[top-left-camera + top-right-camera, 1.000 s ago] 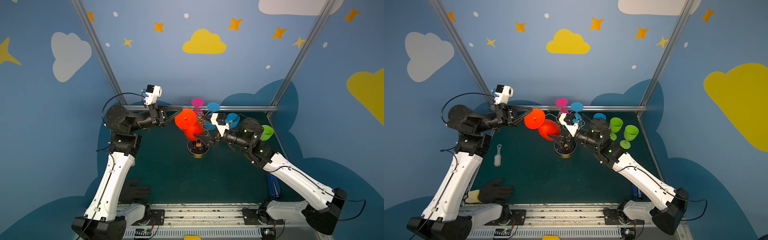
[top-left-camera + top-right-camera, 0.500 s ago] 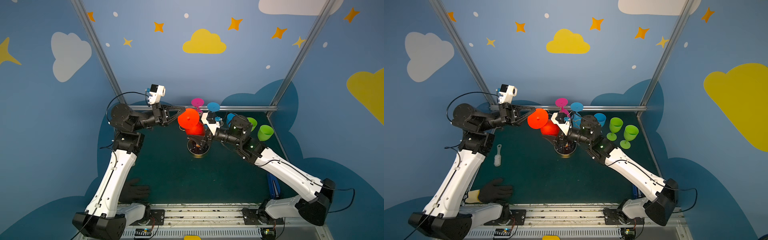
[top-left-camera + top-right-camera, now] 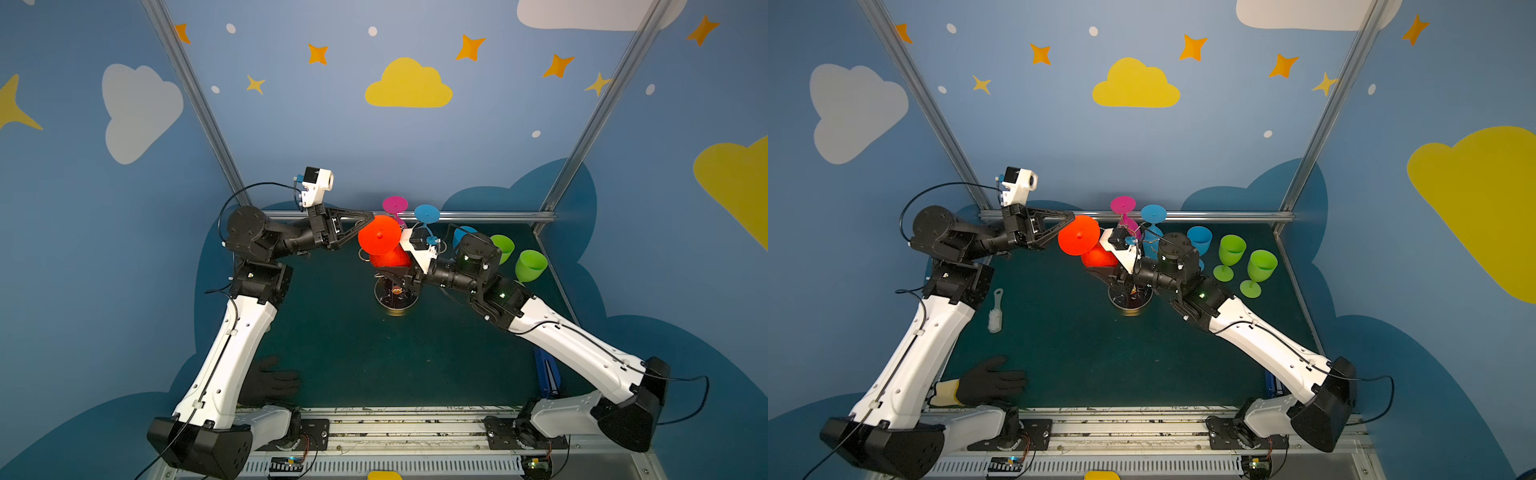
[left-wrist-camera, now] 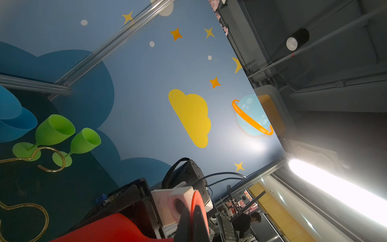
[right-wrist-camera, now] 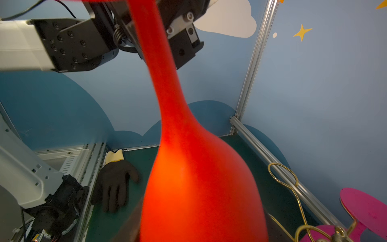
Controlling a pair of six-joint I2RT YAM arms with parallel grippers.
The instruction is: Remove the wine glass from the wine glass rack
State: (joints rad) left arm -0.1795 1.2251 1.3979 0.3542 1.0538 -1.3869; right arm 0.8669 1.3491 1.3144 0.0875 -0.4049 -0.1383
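Red wine glass (image 3: 379, 235) front and centre: upside down, foot disc tipped up toward the top cameras, bowl hanging below it, in the air over the left side of the wine glass rack (image 3: 395, 297). The left gripper (image 3: 370, 217) has it, fingers pinched almost together on the stem right under the foot. The right wrist view shows them either side of that thin red neck.

The right gripper (image 3: 386, 274) is in low at the bowl, and red fills its camera. How wide its jaws stand, or whether they touch the bowl, I can't tell from here.

Is the stem clear of the wire? Looks that way, since the nearest gold loop (image 5: 282, 174) sits empty beside the bowl, but the top views are crowded there.

To do this well:
- Hold the left pinch firm until the bowl is properly cradled.
- Close the right gripper softly round the widest part.
- Draw the glass outward, away from the wire, rather than yanking it up.
- Mind the pink glass (image 3: 395, 204) and blue glass (image 3: 427, 213) hanging foot-up just beside it.

Two green glasses (image 3: 1231, 249) stand off to the right on the mat (image 3: 353, 353), and a black glove (image 3: 992, 380) lies at the front.
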